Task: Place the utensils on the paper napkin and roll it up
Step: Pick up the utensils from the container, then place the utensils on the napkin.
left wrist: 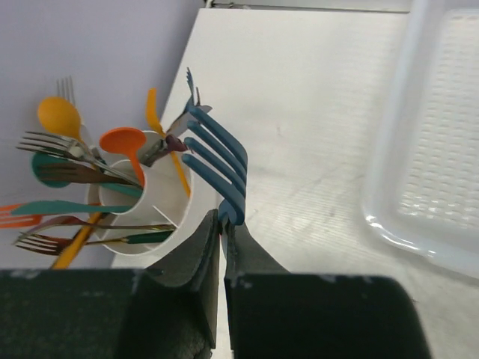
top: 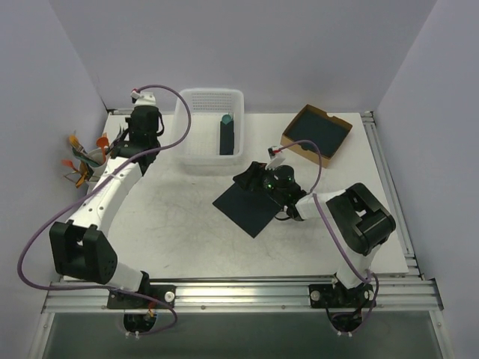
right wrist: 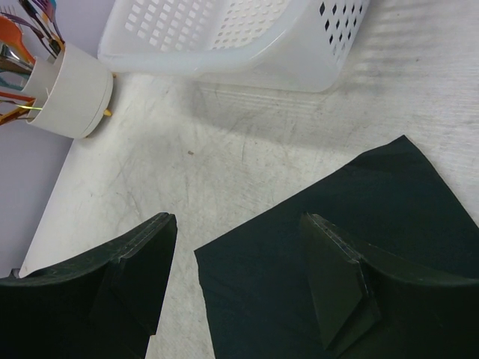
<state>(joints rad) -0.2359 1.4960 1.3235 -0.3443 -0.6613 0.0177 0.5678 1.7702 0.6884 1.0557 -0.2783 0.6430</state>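
You have a white, scuffed table point(top: 172, 224) closed in by pale plain walls, with metal rail along its near and right edges. At the back stands a white perforated basket point(top: 209, 97) holding a dark roll with a teal tip point(top: 227, 134), and to its right an open cardboard box point(top: 296, 127) holds a stack of dark sheets point(top: 323, 134). The paper napkin point(top: 247, 206) lies flat and unrolled near the table's middle, turned like a diamond, with nothing on it. At the far left edge a white cup point(left wrist: 161, 224) bristles with mixed cutlery, and the orange utensils point(left wrist: 123, 142) sit in it among metal and teal pieces. Your left arm reaches up the left side and bends back toward that cup; the left gripper point(left wrist: 223, 224) is clenched on the handle of a blue fork point(left wrist: 217, 161), whose tines point up and away just beside the cup's rim. Your right arm folds in from the right, and the right gripper point(right wrist: 238, 224) hangs low over the napkin's far corner with its fingers spread wide, grasping nothing; they do not touch the paper
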